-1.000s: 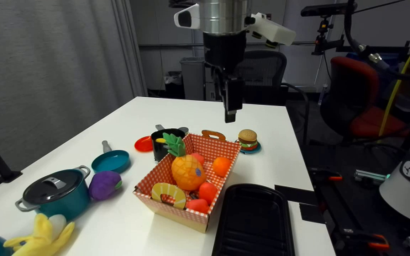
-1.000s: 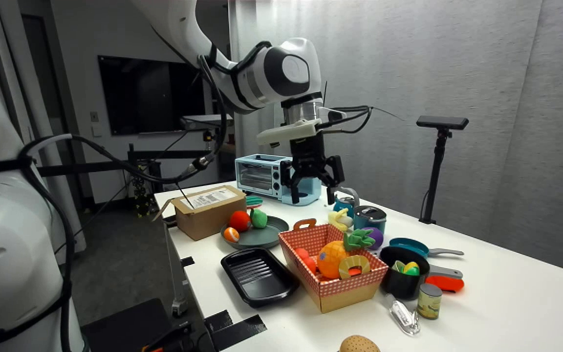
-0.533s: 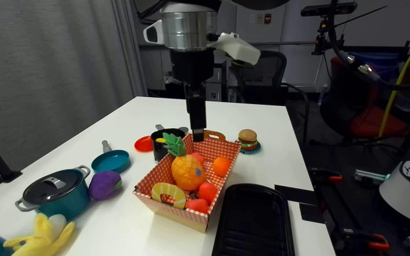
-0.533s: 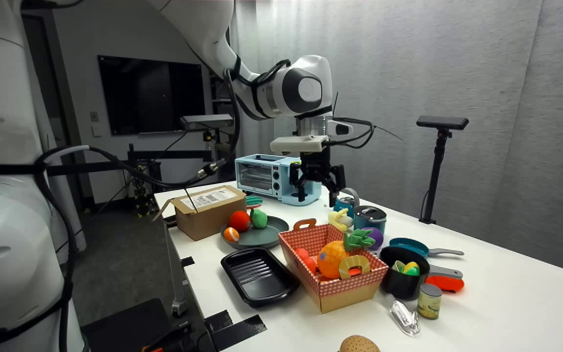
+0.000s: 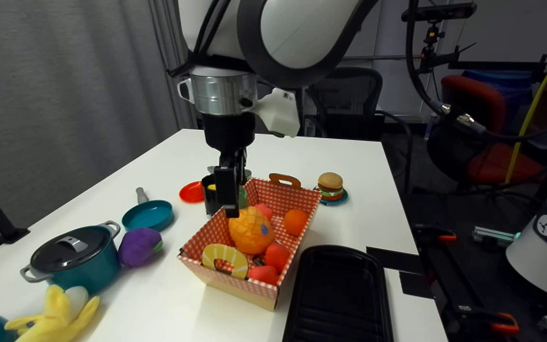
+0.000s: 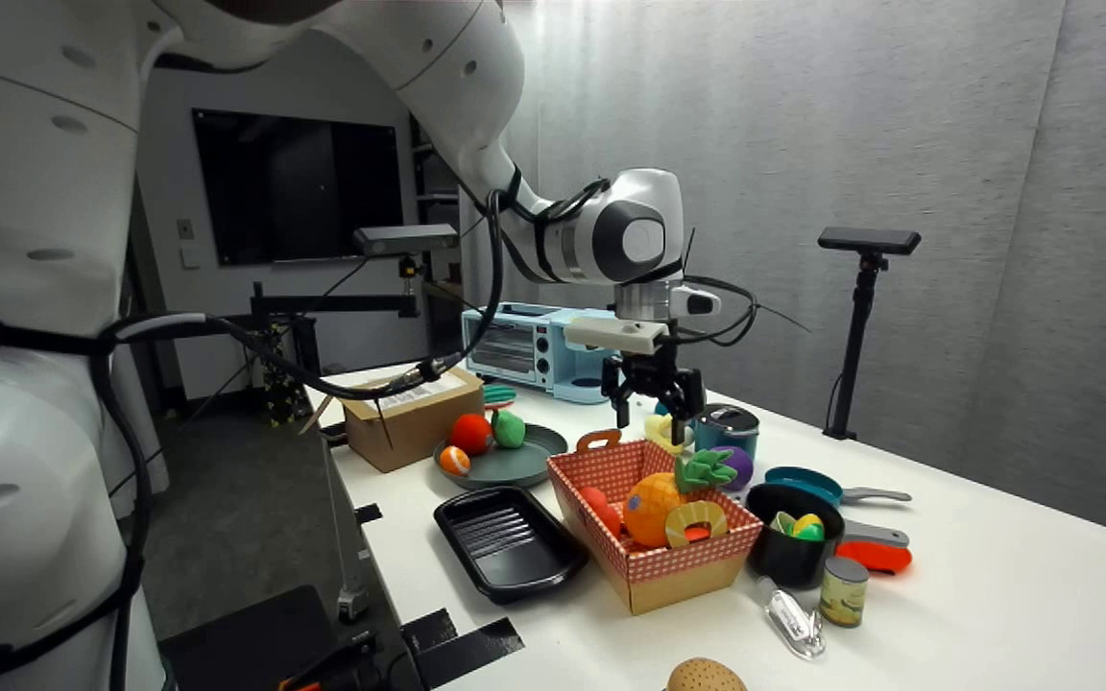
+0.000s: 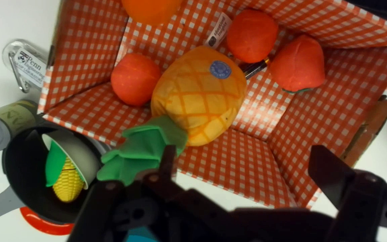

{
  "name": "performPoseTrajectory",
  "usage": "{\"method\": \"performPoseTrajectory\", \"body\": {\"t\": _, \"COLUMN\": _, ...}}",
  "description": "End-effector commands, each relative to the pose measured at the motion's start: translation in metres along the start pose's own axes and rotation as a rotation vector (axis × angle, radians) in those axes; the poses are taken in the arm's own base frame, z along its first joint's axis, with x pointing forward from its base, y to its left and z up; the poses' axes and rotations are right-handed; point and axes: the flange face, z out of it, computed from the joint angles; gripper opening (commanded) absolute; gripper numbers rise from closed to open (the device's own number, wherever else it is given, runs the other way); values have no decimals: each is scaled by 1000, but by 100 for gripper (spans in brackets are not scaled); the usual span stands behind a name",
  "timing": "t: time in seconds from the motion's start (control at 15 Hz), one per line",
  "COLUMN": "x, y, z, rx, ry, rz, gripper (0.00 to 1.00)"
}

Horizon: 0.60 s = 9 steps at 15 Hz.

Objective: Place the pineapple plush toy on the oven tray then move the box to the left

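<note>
Neither job looks done: the pineapple plush toy (image 5: 251, 230) sits in the box (image 5: 240, 290)!

In an exterior view, here are the fingers (image 5: 227, 190) near the box's edge; in an exterior view, there's the oven tray (image 6: 512, 547) just beside, no toy aboard, so placing and box shift both seem left; wrist view, fingers parted wide, gripping nothing, near the green leaves (image 7: 139, 151).

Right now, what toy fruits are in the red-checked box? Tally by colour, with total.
Orange-yellow: 1, the pineapple plush toy
Orange: 1, the round orange toy fruit
Red: 3, the small red toy fruits
Total: 5 toy fruits in view in the box
</note>
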Motion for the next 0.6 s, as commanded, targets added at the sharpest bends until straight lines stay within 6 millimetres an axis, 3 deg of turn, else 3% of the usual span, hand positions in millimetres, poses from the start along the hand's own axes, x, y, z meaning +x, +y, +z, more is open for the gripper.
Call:
{"method": "performPoseTrajectory", "body": {"t": 0.0, "x": 10, "y": 3, "z": 15, "rx": 9, "ry": 10, "rz": 43, "gripper": 100}}
{"method": "performPoseTrajectory", "body": {"t": 0.13, "x": 8, "y": 5, "z": 16, "rx": 8, "ry": 2, "rz": 51, "gripper": 100}}
{"method": "performPoseTrajectory", "body": {"t": 0.53, "x": 0, "y": 28, "z": -6, "rx": -17, "ry": 24, "rz": 103, "gripper": 100}}
